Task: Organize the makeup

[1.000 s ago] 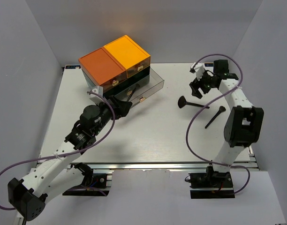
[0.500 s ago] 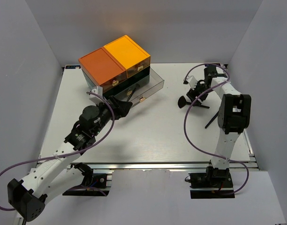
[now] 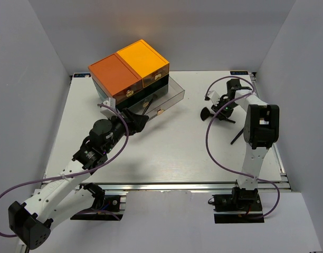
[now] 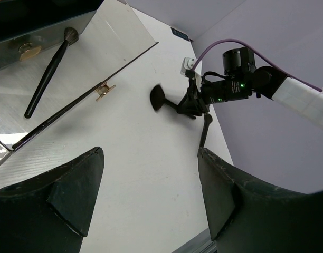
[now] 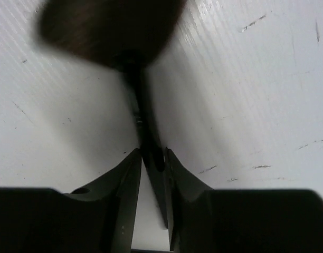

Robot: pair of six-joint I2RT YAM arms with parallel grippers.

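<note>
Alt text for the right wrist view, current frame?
The right gripper has its fingers pinched shut on the thin black handle of a makeup brush, white table behind it. The brush's dark bristle head sits blurred at the top of the frame.

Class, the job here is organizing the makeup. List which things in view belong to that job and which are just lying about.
Belongs to the job:
- wide-headed brush, clamped in the right gripper
- thin brush, lying on the table
- long brush, in the open drawer
- orange-topped drawer box

Just there:
- purple cables
- left gripper, open and holding nothing
</note>
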